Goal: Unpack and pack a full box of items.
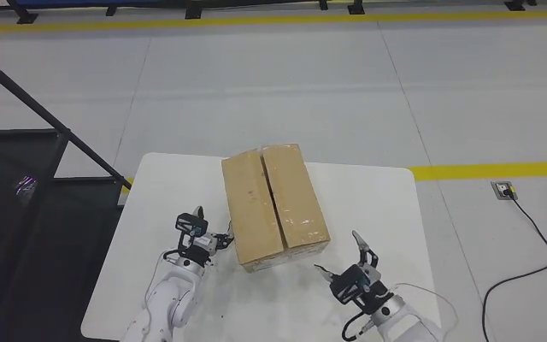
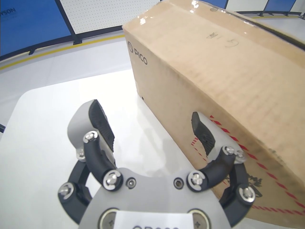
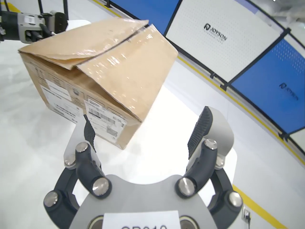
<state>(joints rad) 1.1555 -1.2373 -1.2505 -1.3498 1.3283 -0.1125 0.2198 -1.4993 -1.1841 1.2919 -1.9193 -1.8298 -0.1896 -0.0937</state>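
box point(image 1: 255, 209): matt cardboard | tape point(image 3: 124, 55): glossy clear plastic | table point(image 1: 376, 222): smooth white

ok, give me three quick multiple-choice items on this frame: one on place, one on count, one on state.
1. The cardboard box sits:
A. on the floor
B. on the white table
C. in a gripper

2. How many boxes are on the table?
A. one
B. two
C. three

3. The left gripper and right gripper are:
A. both shut
B. one shut on the box
C. both open

Answers:
1 B: the top view shows it resting on the tabletop.
2 A: a single box lies there.
3 C: each wrist view shows its gripper spread wide, gripping nothing.
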